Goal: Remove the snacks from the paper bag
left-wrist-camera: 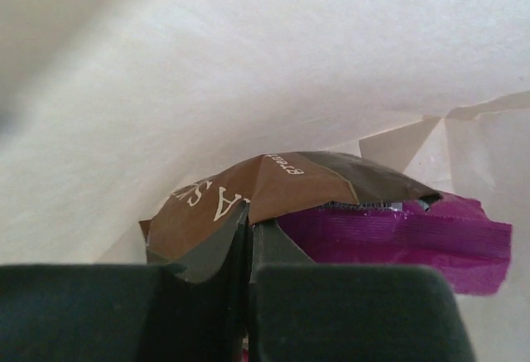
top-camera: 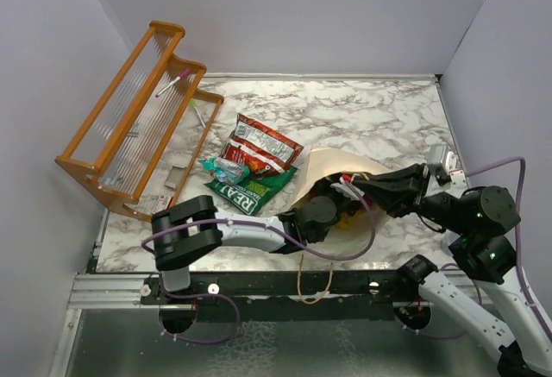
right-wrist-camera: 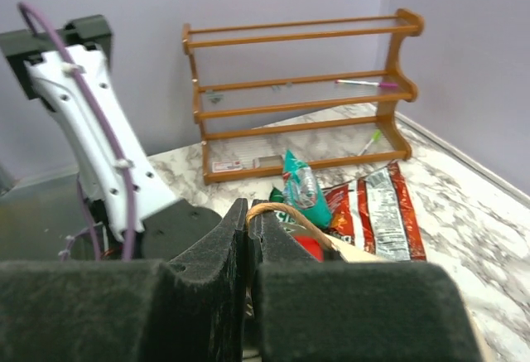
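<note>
Left wrist: left gripper (left-wrist-camera: 248, 250) pinches brown packet (left-wrist-camera: 273, 184) inside bag (left-wrist-camera: 248, 64), magenta packet (left-wrist-camera: 397, 242) touching it; right gripper (right-wrist-camera: 248, 221) closed on cord handle (right-wrist-camera: 291, 213). Green packet (top-camera: 250, 189) lies on worktop (top-camera: 362, 109).

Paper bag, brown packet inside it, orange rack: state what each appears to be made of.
Paper bag: matte cream paper, judging by its dull surface and sharp fold creases. Brown packet: likely glossy plastic film; it crumples into facets with a slight sheen. Rack: apparently wood with an orange-brown stain or varnish, though the grain is too small to confirm.
</note>
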You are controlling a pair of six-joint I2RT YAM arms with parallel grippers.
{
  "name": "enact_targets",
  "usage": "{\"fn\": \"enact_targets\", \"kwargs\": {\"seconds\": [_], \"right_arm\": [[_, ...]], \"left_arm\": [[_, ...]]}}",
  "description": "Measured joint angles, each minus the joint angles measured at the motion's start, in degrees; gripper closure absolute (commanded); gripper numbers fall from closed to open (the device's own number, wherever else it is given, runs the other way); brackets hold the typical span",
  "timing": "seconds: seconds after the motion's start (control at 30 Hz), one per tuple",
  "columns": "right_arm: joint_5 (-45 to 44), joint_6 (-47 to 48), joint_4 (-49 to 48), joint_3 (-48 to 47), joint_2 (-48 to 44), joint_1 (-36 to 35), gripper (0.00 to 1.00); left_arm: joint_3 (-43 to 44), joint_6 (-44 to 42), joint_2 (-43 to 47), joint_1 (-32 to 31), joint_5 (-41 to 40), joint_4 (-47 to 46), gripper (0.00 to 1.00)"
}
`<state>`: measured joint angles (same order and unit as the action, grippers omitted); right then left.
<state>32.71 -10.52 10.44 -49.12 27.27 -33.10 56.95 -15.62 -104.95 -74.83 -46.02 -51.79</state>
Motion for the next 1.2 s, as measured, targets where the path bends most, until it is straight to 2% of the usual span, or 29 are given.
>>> {"fn": "enact_targets", "kwargs": {"seconds": [0.3, 0.57, 0.83, 1.2], "right_arm": [[-13.44, -1.36, 1.29, -0.42, 0.66, -0.24, 0.98], [-21.73, -4.17, 2.84, -0.42, 2.82, -1.11, 0.98], [-20.22, -4.35, 1.68, -2.27, 3.89, -0.96, 0.98], [-13.25, -4.33, 2.12, -9.35, 7.41, -0.76, 0.98]], "left_arm": [[-6.32, 13.62, 18.99, -0.44, 11.47, 19.26, 1.0], [-7.56, 20.96, 28.57, -0.85, 22.32, 34.14, 1.0], [-3.78, 24.0, 28.04, -0.94, 21.88, 41.62, 1.0], [0.9, 24.83, 20.02, -0.76, 18.73, 39.1, 1.0]]}}
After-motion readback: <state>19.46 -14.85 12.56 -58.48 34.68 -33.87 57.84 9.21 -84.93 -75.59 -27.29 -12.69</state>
